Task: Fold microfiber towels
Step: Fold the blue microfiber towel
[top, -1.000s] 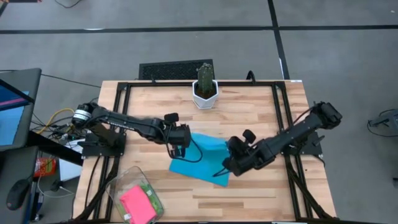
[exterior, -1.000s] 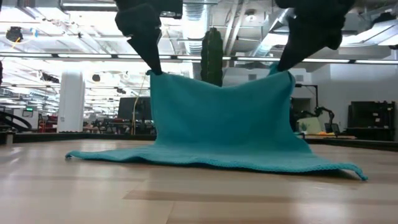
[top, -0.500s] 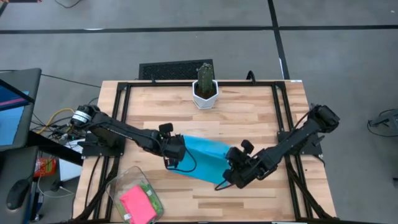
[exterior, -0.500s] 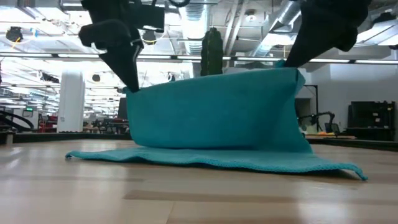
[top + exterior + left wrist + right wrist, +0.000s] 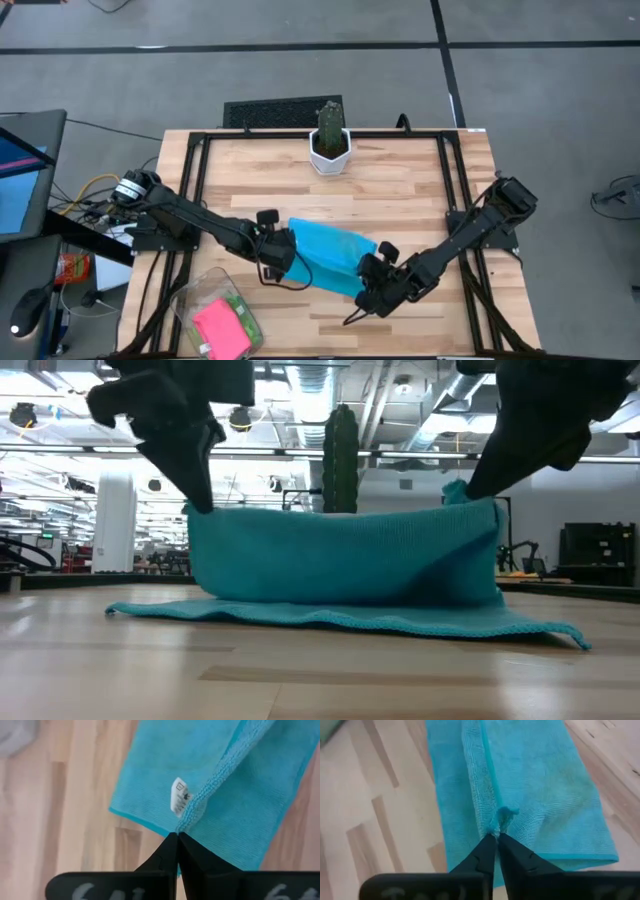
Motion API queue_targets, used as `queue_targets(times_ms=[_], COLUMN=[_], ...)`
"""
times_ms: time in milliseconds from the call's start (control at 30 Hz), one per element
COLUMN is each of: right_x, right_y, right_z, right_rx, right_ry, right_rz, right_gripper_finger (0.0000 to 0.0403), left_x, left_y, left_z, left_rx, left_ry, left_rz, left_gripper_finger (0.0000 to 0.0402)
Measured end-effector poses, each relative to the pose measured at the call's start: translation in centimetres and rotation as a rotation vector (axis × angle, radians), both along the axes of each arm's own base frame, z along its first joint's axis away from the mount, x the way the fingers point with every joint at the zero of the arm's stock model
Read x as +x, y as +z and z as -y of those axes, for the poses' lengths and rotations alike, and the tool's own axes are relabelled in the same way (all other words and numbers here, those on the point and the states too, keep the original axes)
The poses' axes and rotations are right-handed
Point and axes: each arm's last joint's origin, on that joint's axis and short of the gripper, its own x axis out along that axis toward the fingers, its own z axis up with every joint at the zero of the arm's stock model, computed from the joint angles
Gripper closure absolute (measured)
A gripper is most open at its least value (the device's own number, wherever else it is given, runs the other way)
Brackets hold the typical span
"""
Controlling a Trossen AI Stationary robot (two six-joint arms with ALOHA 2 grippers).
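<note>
A sky-blue microfiber towel [image 5: 330, 255] lies in the middle of the table. Its lower layer rests flat on the wood [image 5: 340, 622], and one edge is raised as a standing fold [image 5: 340, 555]. My left gripper [image 5: 284, 260] is shut on the raised edge's left corner [image 5: 198, 508]. At the right corner of that edge my right gripper [image 5: 365, 288] is shut too [image 5: 478, 492]. Both reach down at a slant, a little above the table. My left gripper pinches the towel's raised corner [image 5: 186, 817] between its two fingertips, beside the white label [image 5: 178, 796]. It comes slanting down from above. The corner is off the table, and the cloth below it hangs to the lying layer. My right gripper pinches the raised hem at the towel's other corner [image 5: 501, 820] between its fingertips, where the cloth bunches into a small nub. Its fingers slant down from above. That corner is off the table, with the edge between the two grippers nearly level.
A cactus in a white pot [image 5: 330, 148] stands at the far middle. A clear plastic bin [image 5: 190, 300] with a pink towel [image 5: 220, 328] and a green one sits at the near left corner. Black frame rails [image 5: 455, 200] run along the table's sides.
Both grippers have gone down and toward the table's near edge, carrying the towel's raised edge with them. The left one has also gone toward the table's left edge. The standing fold is lower and wider now. The lower layer has stayed flat on the table.
</note>
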Motion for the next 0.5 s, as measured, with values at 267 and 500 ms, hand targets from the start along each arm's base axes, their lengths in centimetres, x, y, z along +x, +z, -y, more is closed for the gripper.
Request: queue_targets(times_ms=[267, 500], right_x=[-0.2, -0.2], right_y=[0.0, 0.0], right_z=[-0.6, -0.6], right_rx=[0.036, 0.064], right_ry=[0.074, 0.078], right_rz=[-0.030, -0.042], right_gripper_finger=[0.0300, 0.0218], left_x=[-0.2, -0.1], left_y=[-0.9, -0.8], left_z=[0.8, 1.7], left_rx=[-0.033, -0.125], left_ry=[-0.049, -0.145], left_rz=[0.012, 0.004], left_gripper_finger=[0.0394, 0.0327])
